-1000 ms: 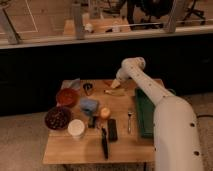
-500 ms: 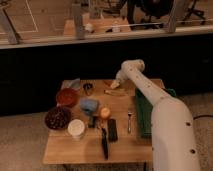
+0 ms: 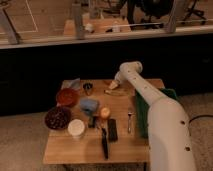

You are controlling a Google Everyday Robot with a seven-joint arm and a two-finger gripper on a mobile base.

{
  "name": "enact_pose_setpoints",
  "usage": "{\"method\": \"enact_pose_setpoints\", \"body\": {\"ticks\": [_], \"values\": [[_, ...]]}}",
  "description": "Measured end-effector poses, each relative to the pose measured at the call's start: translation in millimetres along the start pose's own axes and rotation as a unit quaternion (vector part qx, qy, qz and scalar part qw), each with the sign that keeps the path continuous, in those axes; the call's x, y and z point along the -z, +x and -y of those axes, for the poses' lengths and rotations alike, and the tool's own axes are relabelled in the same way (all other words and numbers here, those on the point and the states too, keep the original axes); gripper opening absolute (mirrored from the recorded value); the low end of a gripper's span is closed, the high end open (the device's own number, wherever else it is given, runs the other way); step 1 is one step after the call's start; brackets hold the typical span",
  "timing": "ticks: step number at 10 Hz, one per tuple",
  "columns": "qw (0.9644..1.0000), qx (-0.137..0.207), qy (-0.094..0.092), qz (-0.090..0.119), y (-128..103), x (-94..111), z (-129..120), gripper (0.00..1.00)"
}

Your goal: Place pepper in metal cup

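Observation:
The metal cup (image 3: 88, 88) is small, dark and shiny, and stands upright at the table's far left-centre. A small red-orange sliver, apparently the pepper (image 3: 107, 81), lies at the far edge of the table. My gripper (image 3: 114, 85) hangs low over the far middle of the table, right beside the pepper and just above a pale yellow elongated item (image 3: 113, 92). The cup is a short way to the gripper's left. My white arm comes in from the lower right and bends at the elbow (image 3: 131, 70).
A red bowl (image 3: 66, 96), a dark bowl (image 3: 57, 118) and a white cup (image 3: 76, 128) stand on the left. A blue object (image 3: 90, 105), an orange fruit (image 3: 104, 113), a black remote (image 3: 112, 129), a black utensil (image 3: 104, 143), a fork (image 3: 129, 119) and a green tray (image 3: 142, 112) also lie on the table.
The gripper has crept slightly left and lower toward the far edge. The objects on the table have not moved.

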Motion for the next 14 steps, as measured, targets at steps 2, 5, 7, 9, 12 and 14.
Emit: {"method": "enact_pose_setpoints", "body": {"ticks": [2, 5, 7, 9, 12, 14], "values": [[1.0, 0.002, -0.004, 0.003, -6, -6, -2, 0.8], [0.9999, 0.001, -0.014, 0.004, -8, -13, -4, 0.8], [0.9998, 0.002, -0.019, 0.0, -7, -18, -6, 0.73], [0.9997, 0.003, -0.024, -0.003, -8, -21, -7, 0.54], [0.9993, 0.015, -0.032, 0.011, -19, -11, -7, 0.42], [0.9988, 0.029, -0.035, 0.015, -26, -2, -8, 0.28]]}}
